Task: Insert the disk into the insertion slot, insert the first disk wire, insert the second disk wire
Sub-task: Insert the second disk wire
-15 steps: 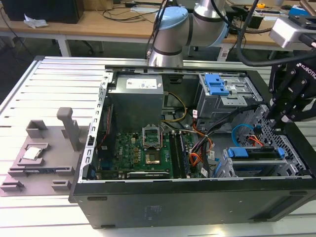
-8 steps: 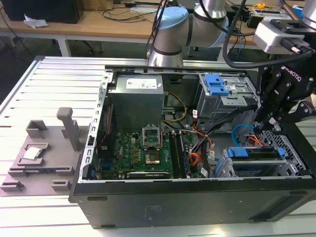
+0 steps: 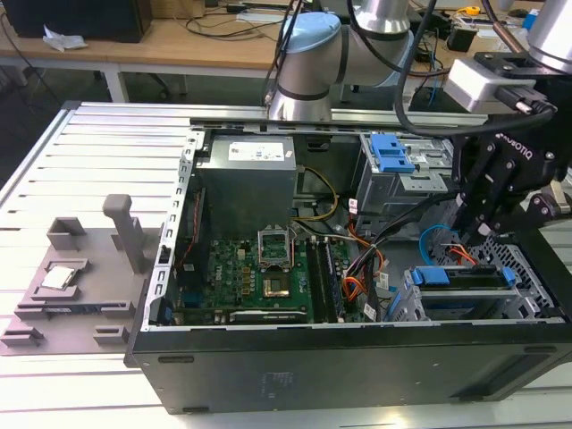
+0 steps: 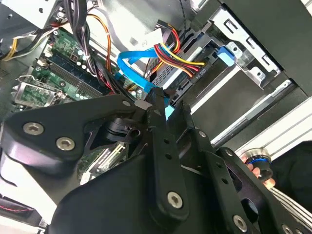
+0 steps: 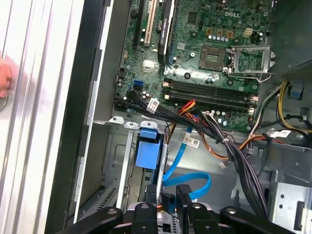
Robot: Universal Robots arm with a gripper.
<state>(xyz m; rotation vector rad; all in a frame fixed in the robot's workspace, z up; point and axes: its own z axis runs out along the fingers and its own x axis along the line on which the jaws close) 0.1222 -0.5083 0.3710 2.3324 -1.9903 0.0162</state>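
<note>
Case [image 3: 340, 375] lay open. Slot [image 3: 404, 308], at the exterior view's right, held the disk [image 3: 465, 276]. Gripper [image 5: 167, 195] hung near the disk's end, part open at the blue wire [image 5: 195, 187]. Risk judged: a tilted wire end could jam against the disk, and neighbouring cables [image 5: 229, 146] might snag.

The arm [image 3: 308, 45] has silver tube sections and rounded joint housings with pale blue caps. Black cables [image 3: 399, 85] run loose along it. A light grey box [image 3: 478, 82] sits at the wrist on a black bracket. The gripper [image 4: 168, 105] is matte black with white lettering on its body. Its fingers [image 4: 163, 146] are flat linkage bars, with silver screw heads [image 4: 174, 198] at the pivots.
</note>
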